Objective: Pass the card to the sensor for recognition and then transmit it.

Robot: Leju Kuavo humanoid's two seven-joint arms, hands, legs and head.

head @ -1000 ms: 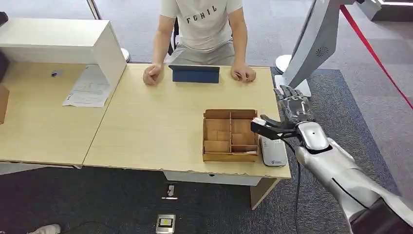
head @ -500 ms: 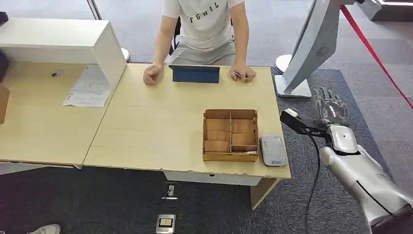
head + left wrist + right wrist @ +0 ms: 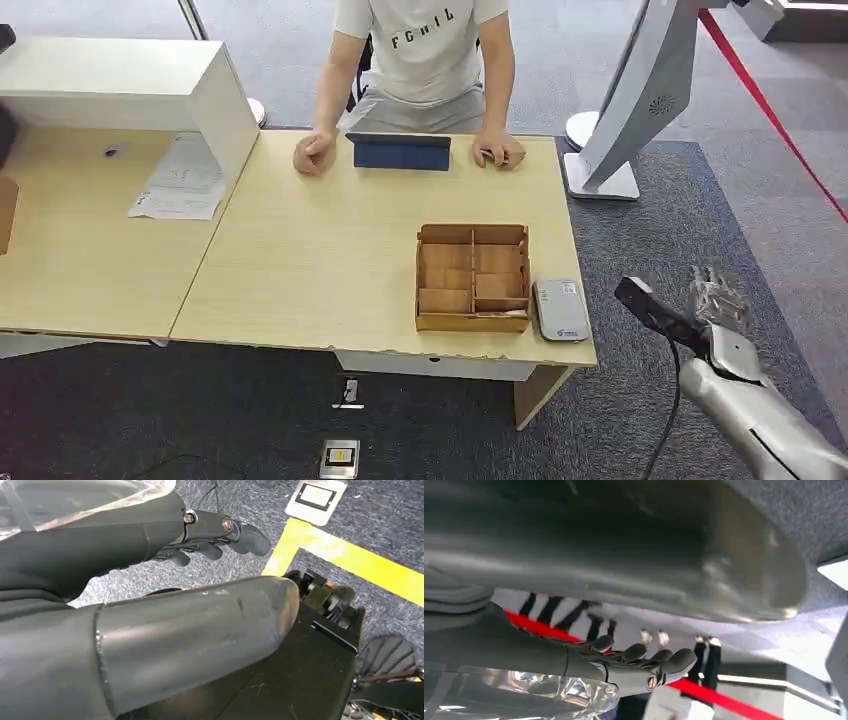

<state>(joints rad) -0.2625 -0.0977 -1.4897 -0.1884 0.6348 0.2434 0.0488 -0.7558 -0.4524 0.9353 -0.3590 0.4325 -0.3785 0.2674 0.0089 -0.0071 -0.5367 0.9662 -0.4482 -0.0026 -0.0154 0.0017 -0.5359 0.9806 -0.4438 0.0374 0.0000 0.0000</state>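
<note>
Hanging off the table's (image 3: 300, 250) right edge in the head view, the right hand (image 3: 718, 298) was empty, fingers loosely spread. A grey rectangular sensor (image 3: 560, 308) lay flat beside the compartmented wooden box (image 3: 472, 277); no card was discernible. The left wrist view showed the left hand (image 3: 210, 535) released, dark fingers slightly curled over carpet. The right wrist view showed extended fingers (image 3: 644, 662) grasping nothing.

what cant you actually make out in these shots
- Card: none can be picked out in the wooden tray; its compartments are too small in the head view.
- Right hand: blurred over the carpet in the head view, so its fingers' outlines are unclear there.
- Sensor: its markings are too small to read.
- Person: cut off by the top edge.
- Left hand: the thumb blocks much of the wrist view.
</note>
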